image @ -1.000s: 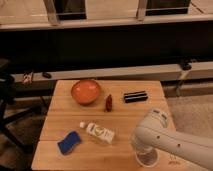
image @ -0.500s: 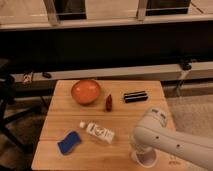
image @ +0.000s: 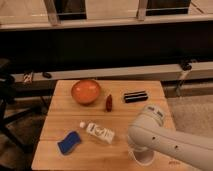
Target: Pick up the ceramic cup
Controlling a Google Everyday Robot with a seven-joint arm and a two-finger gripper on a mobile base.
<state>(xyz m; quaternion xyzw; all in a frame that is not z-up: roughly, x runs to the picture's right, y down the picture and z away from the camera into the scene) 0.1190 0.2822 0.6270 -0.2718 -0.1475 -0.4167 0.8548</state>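
The big white arm [image: 170, 140] has moved a little higher and further over the near right part of the counter [image: 60, 100] than a second ago, and it now covers most of the ceramic cup [image: 144, 158]. Only the cup's pale lower part shows, close to the front edge. The gripper [image: 141, 149] sits right at the cup, under the arm's bulk; the jaws are shut.

My guess is that the closing of the jaws is done; whether the lift has begun I cannot tell.

The cup is close to the counter's near edge, so a nudge forward could tip it off. To its left lie a white bottle [image: 98, 132] and a blue sponge [image: 69, 142], both apart from it. The orange bowl [image: 85, 91], a small red thing [image: 108, 102] and a black bar [image: 135, 96] sit well back, leaving room straight up.
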